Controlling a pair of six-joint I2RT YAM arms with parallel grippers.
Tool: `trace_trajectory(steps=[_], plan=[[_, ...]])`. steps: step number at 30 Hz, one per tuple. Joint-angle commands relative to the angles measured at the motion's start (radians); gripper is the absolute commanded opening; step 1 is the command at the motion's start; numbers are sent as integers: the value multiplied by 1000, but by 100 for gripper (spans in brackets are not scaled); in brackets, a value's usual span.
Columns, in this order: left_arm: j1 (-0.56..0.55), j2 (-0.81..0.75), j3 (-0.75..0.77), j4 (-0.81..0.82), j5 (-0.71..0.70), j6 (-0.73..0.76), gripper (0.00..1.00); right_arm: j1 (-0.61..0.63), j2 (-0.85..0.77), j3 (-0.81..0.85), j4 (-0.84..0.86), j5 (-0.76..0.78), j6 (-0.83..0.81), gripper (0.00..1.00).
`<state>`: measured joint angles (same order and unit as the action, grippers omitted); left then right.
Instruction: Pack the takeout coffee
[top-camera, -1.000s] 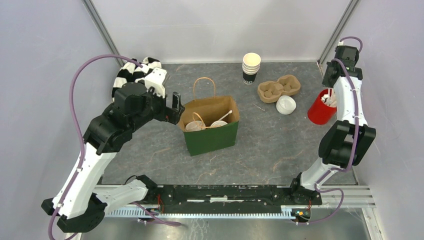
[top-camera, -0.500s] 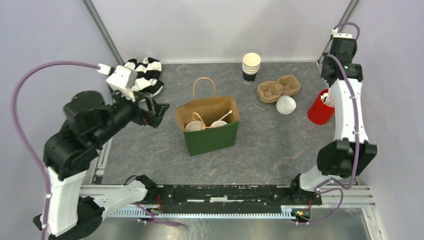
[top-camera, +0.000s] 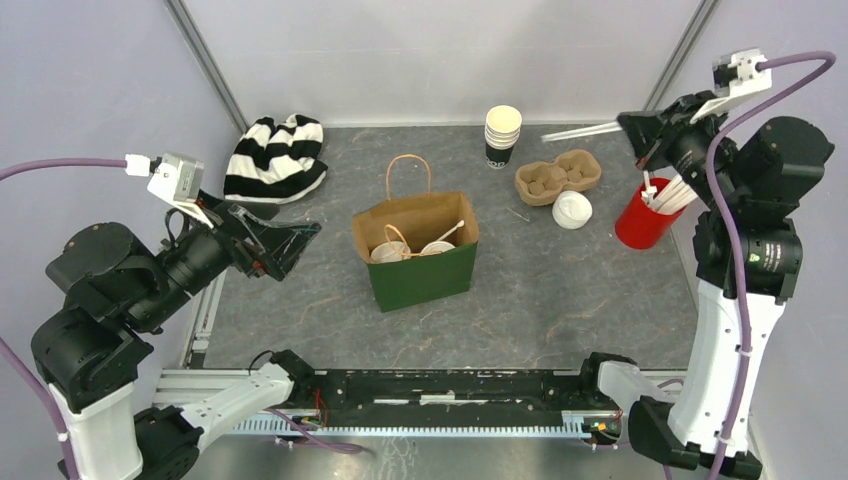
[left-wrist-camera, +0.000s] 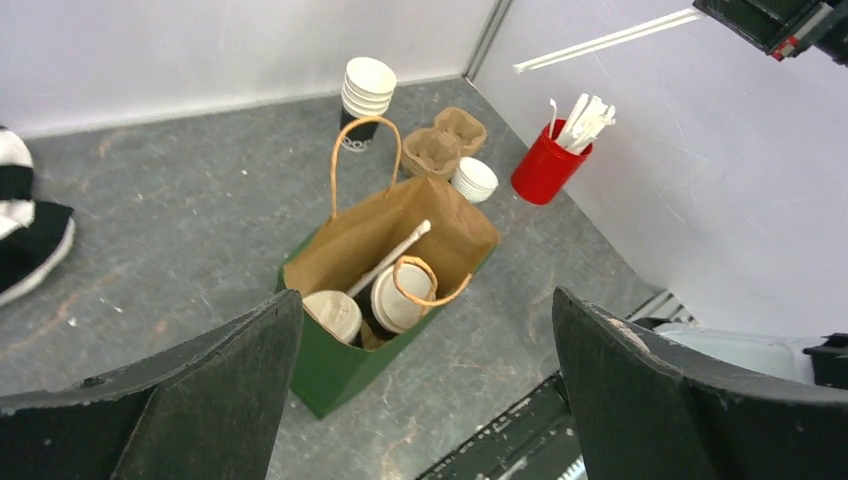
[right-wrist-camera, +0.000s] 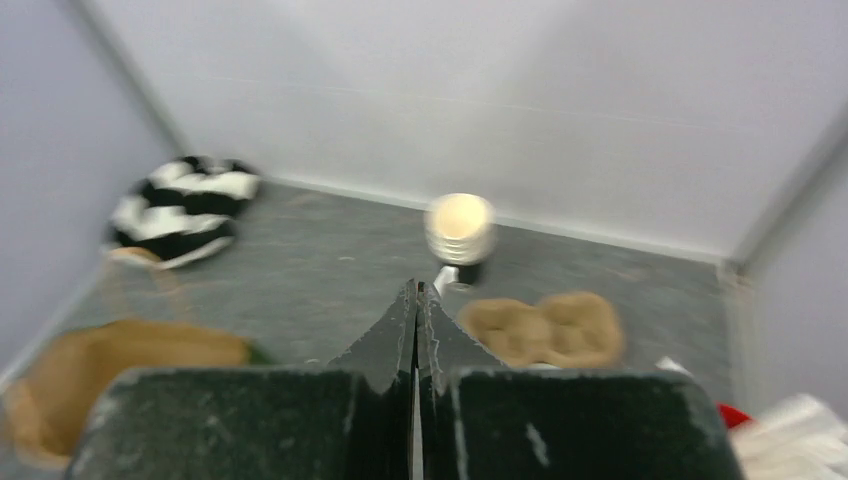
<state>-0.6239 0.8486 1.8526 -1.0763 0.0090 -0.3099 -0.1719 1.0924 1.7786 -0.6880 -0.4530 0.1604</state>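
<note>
Two takeout coffee cups with white lids (top-camera: 385, 252) (top-camera: 437, 247) stand inside the green paper bag (top-camera: 425, 278) at the table's middle, with a white stirrer (top-camera: 449, 234) leaning between them. They also show in the left wrist view (left-wrist-camera: 333, 313) (left-wrist-camera: 400, 297). My left gripper (top-camera: 298, 240) is open and empty, raised to the left of the bag. My right gripper (top-camera: 634, 130) is shut on a long white stirrer (top-camera: 580, 129), held high above the back right. That stirrer also shows in the left wrist view (left-wrist-camera: 600, 40).
A stack of empty cups (top-camera: 502, 135) stands at the back. A cardboard cup carrier (top-camera: 557, 177), a stack of lids (top-camera: 572, 209) and a red cup of stirrers (top-camera: 643, 218) lie at the right. A striped cloth (top-camera: 275, 157) lies at the back left.
Both arms have risen. My left gripper drew back from the bag's left side. My right gripper lifted away from the red cup with a stirrer in it.
</note>
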Motion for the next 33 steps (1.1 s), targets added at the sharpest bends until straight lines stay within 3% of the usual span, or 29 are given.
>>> trace_trajectory(steps=[1, 5, 9, 15, 21, 26, 33], plan=[[-2, -42, -37, 1, 32, -145, 100, 2, -35, -96, 176, -429, 233, 0], [-2, -85, -76, 8, 29, -189, 100, 15, -70, -138, 293, -591, 382, 0], [-2, -109, -97, 10, 28, -209, 100, 94, -72, -160, 288, -600, 406, 0], [-2, -115, -118, 29, 37, -223, 100, 166, -14, -122, 147, -542, 341, 0], [-2, -120, -139, 52, 47, -240, 100, 398, 95, -15, -74, -340, 188, 0], [-2, -130, -142, 51, 34, -247, 100, 598, 151, -55, -56, -200, 166, 0], [-2, -130, -137, 40, 15, -247, 100, 897, 318, 49, -212, 61, 71, 0]])
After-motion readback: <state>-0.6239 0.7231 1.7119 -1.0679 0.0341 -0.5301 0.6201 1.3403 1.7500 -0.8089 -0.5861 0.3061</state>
